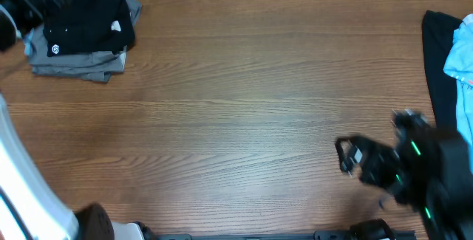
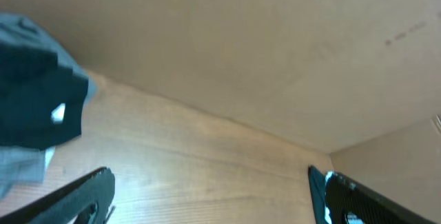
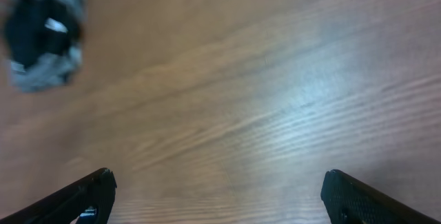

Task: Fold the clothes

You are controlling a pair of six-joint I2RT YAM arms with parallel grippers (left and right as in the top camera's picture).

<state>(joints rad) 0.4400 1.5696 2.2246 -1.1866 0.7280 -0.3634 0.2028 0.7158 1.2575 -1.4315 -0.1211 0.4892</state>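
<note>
Since the folded stack (image 1: 81,37) is done, fetch the next

It lies far left on the worktop (image 1: 244,100), my left end effector (image 2: 208,180) wide and empty near it. My right end effector (image 3: 219,182), also wide, should pinch one hem of the loose clothes (image 1: 446,70) at the right edge

The left arm is black and white, the right arm black. The right arm (image 1: 414,162) is a blocky housing with small green lights glowing behind the right fingers (image 3: 362,196), which are matte black, flat wedges. The left arm (image 1: 18,7) shows blurred; the left fingers (image 2: 348,196) are black, teal clothing showing beyond one.
</note>
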